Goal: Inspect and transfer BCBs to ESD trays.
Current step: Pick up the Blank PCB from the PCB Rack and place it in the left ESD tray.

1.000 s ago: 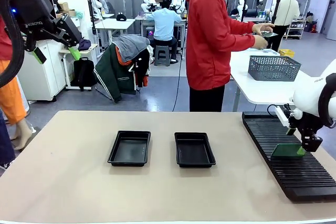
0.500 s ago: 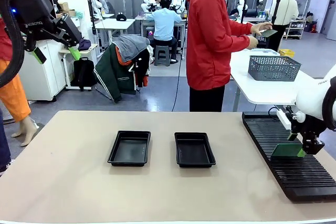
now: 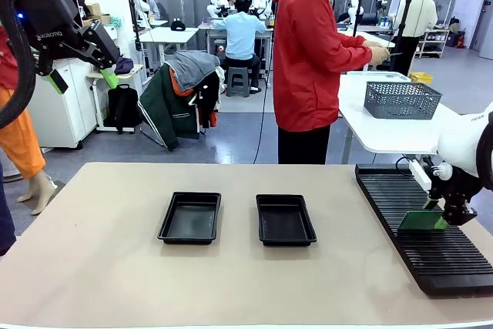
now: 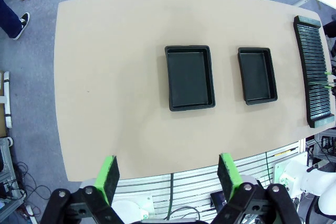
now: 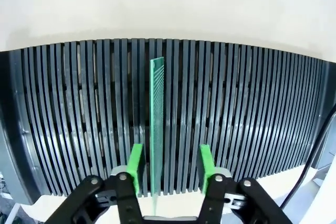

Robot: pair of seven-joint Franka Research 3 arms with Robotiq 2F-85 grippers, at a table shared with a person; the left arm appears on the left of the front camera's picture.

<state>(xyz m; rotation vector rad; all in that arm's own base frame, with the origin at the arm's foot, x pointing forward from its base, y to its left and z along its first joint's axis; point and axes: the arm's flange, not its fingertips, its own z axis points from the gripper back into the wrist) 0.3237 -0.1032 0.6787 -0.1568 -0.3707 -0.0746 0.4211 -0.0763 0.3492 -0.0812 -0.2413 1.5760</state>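
One beige table (image 3: 92, 260) is seen, and one long black slotted rack (image 3: 385, 190) is laid along its right side. Two ESD trays are set side by side near the middle, a left tray (image 3: 190, 219) and a right tray (image 3: 285, 221). One BCB (image 5: 156, 103) is stood on edge in a rack slot. It is straddled by the right gripper (image 5: 170, 163), whose pads are about half closed, with a gap left on each side, so nothing is gripped. The left gripper (image 4: 168, 179) is held high above the table, spread wide and holding nothing.
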